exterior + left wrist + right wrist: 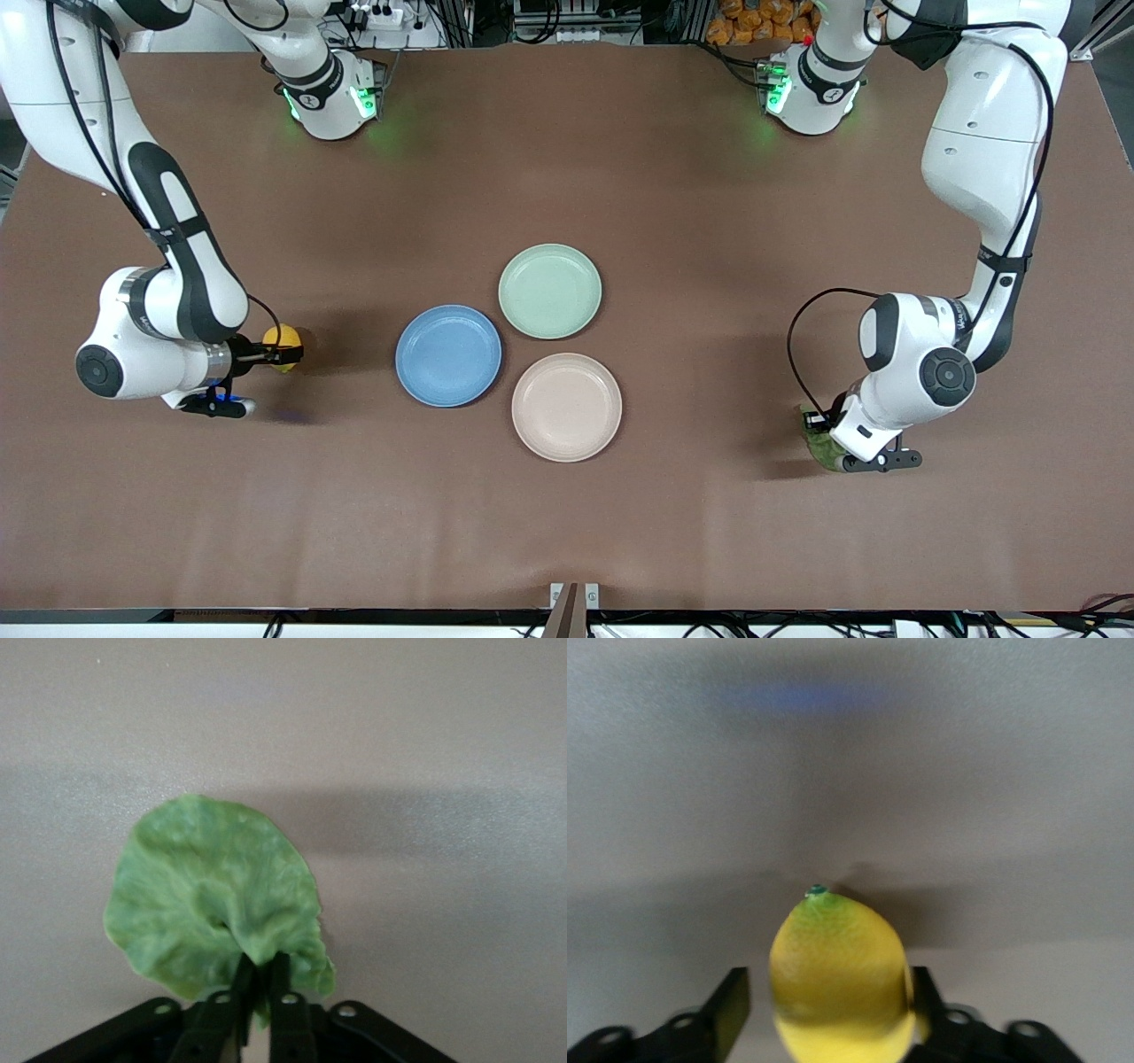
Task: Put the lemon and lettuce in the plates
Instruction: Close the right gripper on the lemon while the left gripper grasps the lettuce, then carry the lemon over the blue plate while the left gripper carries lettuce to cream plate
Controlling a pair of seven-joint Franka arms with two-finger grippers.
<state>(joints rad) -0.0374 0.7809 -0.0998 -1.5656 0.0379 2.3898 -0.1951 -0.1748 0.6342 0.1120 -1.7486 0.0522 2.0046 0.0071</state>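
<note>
The lemon (280, 340) lies on the table toward the right arm's end, level with the blue plate (448, 355). My right gripper (292, 354) is low and open around it. In the right wrist view the lemon (837, 983) sits between the fingers (733, 1005), touching one, with a gap at the other. My left gripper (822, 432) is low over the table toward the left arm's end, shut on the edge of the green lettuce leaf (820, 450). The left wrist view shows the leaf (208, 895) spreading out from the pinched fingertips of the gripper (261, 970). The beige-pink plate (567, 407) is empty, as is the blue one.
A mint-green plate (549, 291), empty, lies close to the other two plates and farther from the front camera. The three plates cluster at the table's middle. Brown table surface lies between each gripper and the plates.
</note>
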